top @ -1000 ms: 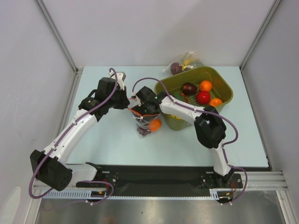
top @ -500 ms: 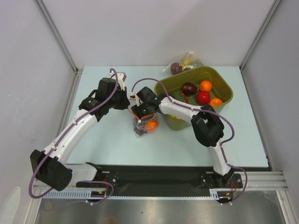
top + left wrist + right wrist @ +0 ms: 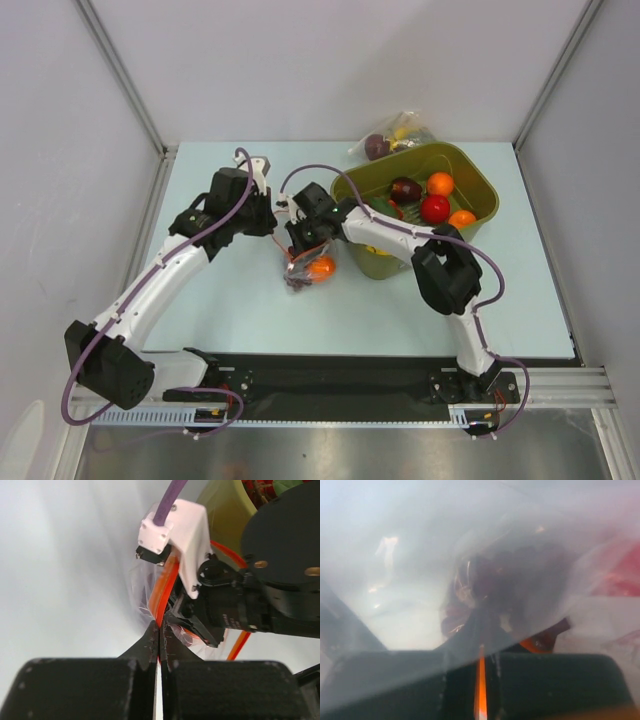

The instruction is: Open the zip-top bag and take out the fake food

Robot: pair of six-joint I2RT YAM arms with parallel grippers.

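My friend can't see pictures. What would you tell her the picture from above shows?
Two robot arms meet over the table, the left gripper and right gripper both pinching a clear zip-top bag with an orange fruit inside. Beside it sits a green bin holding a red apple and other fruit.

The zip-top bag is thin clear plastic film, crinkled and catching glints, with a smooth red-orange zip strip of thicker plastic. Through the film the orange fruit looks glossy. The left gripper is matt black with a faintly grainy face; the right gripper is matt black too, hazy behind the film. The bin at the far right is smooth olive plastic with a dull sheen. The table is matt pale blue
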